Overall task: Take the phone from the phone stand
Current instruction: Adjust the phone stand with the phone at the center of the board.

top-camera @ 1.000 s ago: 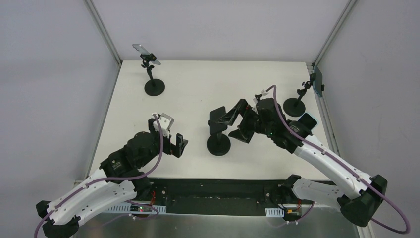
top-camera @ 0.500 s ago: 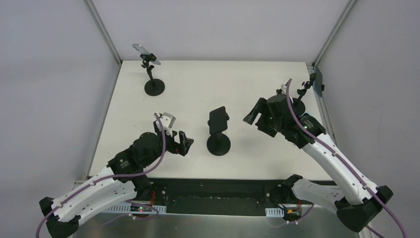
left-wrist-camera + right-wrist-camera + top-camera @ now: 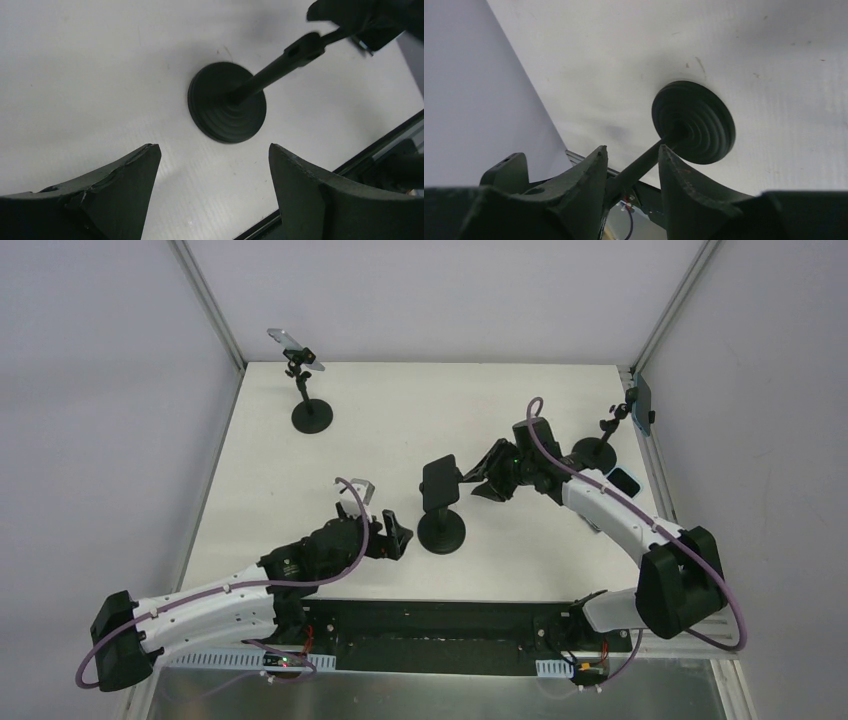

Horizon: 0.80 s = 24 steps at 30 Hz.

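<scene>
Lower centre of the top view: the left gripper (image 3: pixel 392 536) sits low over the table (image 3: pixel 400 420), jaws wide with nothing between them. It has advanced rightward since a second ago and now stands just beside the round base of the phone stand (image 3: pixel 441 532).

Frame centre: the phone (image 3: pixel 438 483) sits tilted in the stand's clamp, unchanged across the earlier frames.

Right of the phone: the right gripper (image 3: pixel 478 480), drawn back half a second ago, has returned to the phone's right edge. Its jaws have narrowed to a slim gap; the wrist view shows the stand's stem through it.

Far left corner and right edge: two spare stands (image 3: pixel 311 416) (image 3: pixel 597 452) are unmoved.
</scene>
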Motion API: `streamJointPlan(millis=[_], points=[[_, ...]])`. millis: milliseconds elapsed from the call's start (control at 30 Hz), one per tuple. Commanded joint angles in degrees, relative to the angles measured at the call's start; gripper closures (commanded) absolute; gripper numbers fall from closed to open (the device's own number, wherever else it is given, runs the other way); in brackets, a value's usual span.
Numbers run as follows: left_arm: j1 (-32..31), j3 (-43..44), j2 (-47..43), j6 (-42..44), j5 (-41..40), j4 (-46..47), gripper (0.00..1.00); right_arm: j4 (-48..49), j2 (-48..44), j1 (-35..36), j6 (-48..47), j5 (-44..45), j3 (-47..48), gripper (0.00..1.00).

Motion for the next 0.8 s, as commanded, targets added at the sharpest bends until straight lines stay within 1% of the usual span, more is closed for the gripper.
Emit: streamJointPlan(millis=[0, 133, 233, 367, 467, 533, 600, 767], points=[[-0.1, 6.9, 0.0, 0.9, -4.9, 5.1, 0.18, 12.6, 0.0, 0.4, 7.2, -6.7, -2.4, 0.57], [0.0, 11.6, 3.3, 5.0, -3.9, 5.2, 0.17, 15.8, -0.2, 2.8, 8.7, -8.4, -4.2, 0.58], [0.1, 13.8, 5.2, 5.7, -3.2, 5.4, 0.16, 17.2, -0.7, 5.2, 8.9, -8.9, -5.2, 0.58], [0.1, 15.0, 7.7, 5.7, -0.8, 5.9, 0.17, 18.7, -2.6, 6.8, 10.6, -8.0, -7.6, 0.58], [0.0, 14.8, 8.3, 6.1, -2.0, 6.5, 0.16, 19.3, -4.8, 7.5, 11.4, -7.7, -9.7, 0.58], [0.4, 15.1, 8.8, 7.9, -2.4, 6.8, 0.15, 20.1, -6.3, 7.9, 11.4, -7.4, -10.9, 0.58], [1.9, 16.0, 9.6, 9.1, -1.5, 6.8, 0.15, 21.0, -7.7, 8.7, 11.4, -6.9, -11.9, 0.58], [7.1, 18.1, 11.3, 8.0, 2.8, 7.4, 0.15, 21.2, -10.2, 11.5, 11.6, -5.5, -12.9, 0.58]])
